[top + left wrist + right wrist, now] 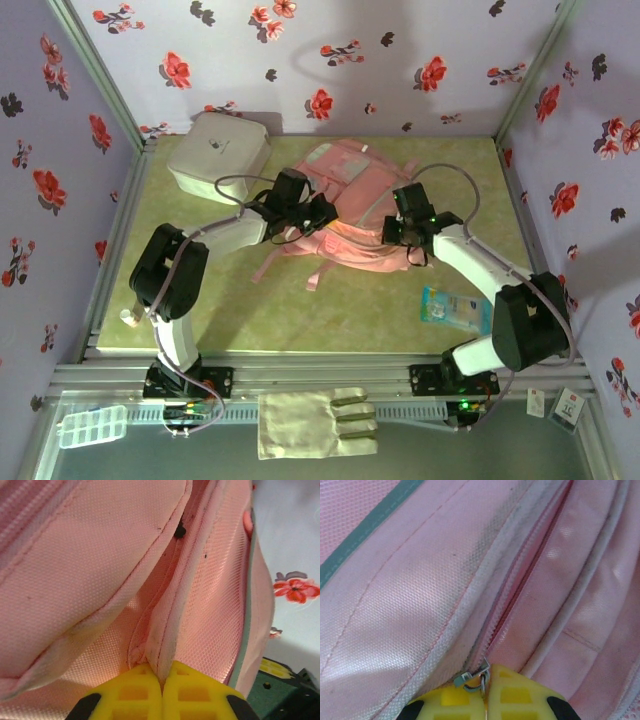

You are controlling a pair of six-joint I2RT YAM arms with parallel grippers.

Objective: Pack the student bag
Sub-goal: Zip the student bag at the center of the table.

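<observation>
Pink fabric against a green counter (pixel 300 320): the student bag (pixel 345 200) lies in the middle of the surface, toward the far wall, near a white rounded box (pixel 218 150) in the far-left corner. We see both arms reaching from the near edge onto the bag, one at each side. The left fingers (pixel 318 212) are pressed together on a pale-trimmed fold of the bag's fabric, the yellow pads meeting with the seam pinched between them in the left wrist view. The right fingers (pixel 486 696) are likewise closed, their tips gripping the small metal zip pull (pixel 472 679) at the end of a pink zipper track. A blue packet (pixel 455 308) lies flat on the counter near the right arm, apart from the bag.
</observation>
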